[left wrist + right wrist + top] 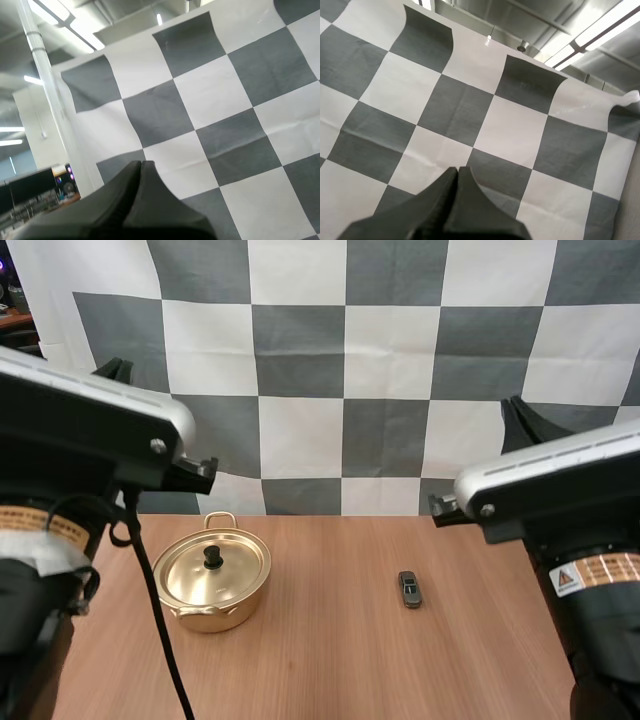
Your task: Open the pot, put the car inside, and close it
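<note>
A gold pot [215, 578] stands on the wooden table [330, 660] at the left, with its lid on and a black knob [213, 557] on top. A small dark toy car [410, 589] lies on the table to the right of the pot, well apart from it. In the left wrist view my left gripper [140, 165] has its fingers lying together as one dark wedge, raised and aimed away from the table. In the right wrist view my right gripper [457, 171] is shut the same way, with nothing held.
Both arms' upper links hang high over the near corners of the table, the left arm [90, 440] above the pot's side and the right arm [560, 485] above the car's side. Bare wood lies between pot and car.
</note>
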Robot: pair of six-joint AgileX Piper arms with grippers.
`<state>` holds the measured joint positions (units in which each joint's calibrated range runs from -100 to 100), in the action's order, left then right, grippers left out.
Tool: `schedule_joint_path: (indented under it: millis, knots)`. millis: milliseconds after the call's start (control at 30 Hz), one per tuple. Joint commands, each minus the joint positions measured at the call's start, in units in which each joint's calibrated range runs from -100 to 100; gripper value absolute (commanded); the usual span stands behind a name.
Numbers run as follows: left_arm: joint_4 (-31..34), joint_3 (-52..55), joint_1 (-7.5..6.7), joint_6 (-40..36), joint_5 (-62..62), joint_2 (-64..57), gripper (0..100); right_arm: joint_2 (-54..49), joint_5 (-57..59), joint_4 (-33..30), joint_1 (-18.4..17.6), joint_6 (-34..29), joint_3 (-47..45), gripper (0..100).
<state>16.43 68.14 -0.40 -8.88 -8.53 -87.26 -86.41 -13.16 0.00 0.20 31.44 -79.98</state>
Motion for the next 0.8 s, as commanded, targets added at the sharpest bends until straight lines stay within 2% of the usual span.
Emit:
schedule_joint_path:
  millis: [0,100,167,267,333,467,767]
  knots:
    - [-9.8,-32.3,0.01,0.0,-47.7,9.7,0,16.0,72.0,12.5,0.0,-0.9,42.0,0]
    - [-10.4,-43.5,0.01,0.0,-60.1,17.1,0,24.2,81.5,11.4,0.0,-5.6,54.2,0]
    - [-12.4,-52.0,0.01,0.0,-74.8,23.9,0,30.3,91.8,10.5,0.0,-10.0,62.6,0]
    - [-15.0,-59.4,0.01,0.1,-90.8,30.2,0,36.5,105.4,10.4,0.0,-10.8,69.2,0]
    - [-17.1,-62.0,0.01,2.7,-91.5,34.6,0,38.8,110.9,8.9,0.0,-10.6,69.9,0]
    - [-18.7,-59.3,0.01,5.6,-91.5,38.2,0,40.3,113.2,6.5,0.0,-10.6,69.9,0]
    - [-18.9,-44.3,0.01,8.5,-91.5,39.1,0,39.5,113.2,6.5,0.0,-10.6,69.9,0]
